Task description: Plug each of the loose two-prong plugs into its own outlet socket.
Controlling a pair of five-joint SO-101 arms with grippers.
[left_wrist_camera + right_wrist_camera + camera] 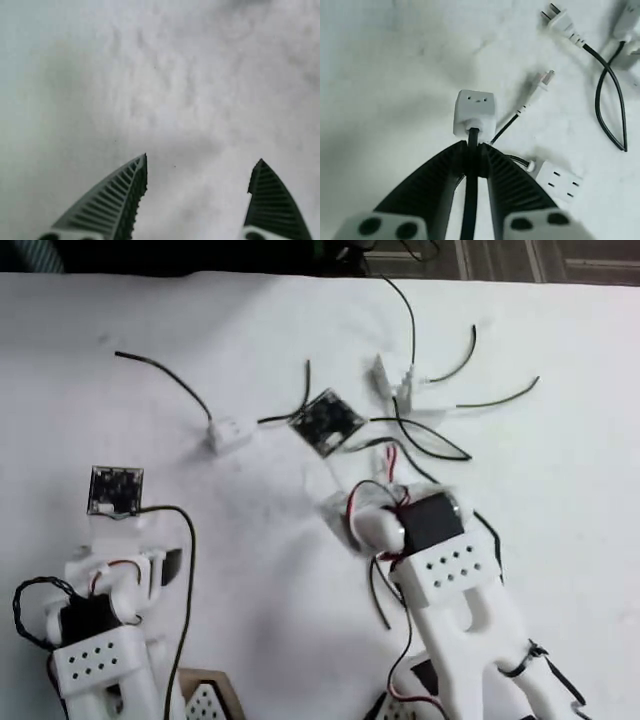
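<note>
Starting at the left of the table (580,500), your left arm (100,640) sits at the near edge, with the square circuit board of its wrist camera mounted on it. Your left gripper (202,160) is released: its ribbed fingers (122,197) stand wide apart over bare table with nothing between them. Further right, a white connector (228,433) lies on the table, its black lead curving away towards the far left. The circuit board of your right wrist camera sits tilted near the middle, apart from that connector. Your right arm (445,570) reaches in, carrying this board. Your right gripper (475,150) is clenched on a black cord (469,210), right where the cord leaves a white socket block (475,112). The block's slotted face points away from the fingers. A flat socket strip (560,181) lies just beside the gripper. A small plug (543,80) on a thin lead rests near the socket block, not touching it. A white two-prong plug (559,19) lies loose and well apart, and its black cable (605,100) loops across the table. On the right in the high view, white fittings (400,385) lie clustered among loose cables.
</note>
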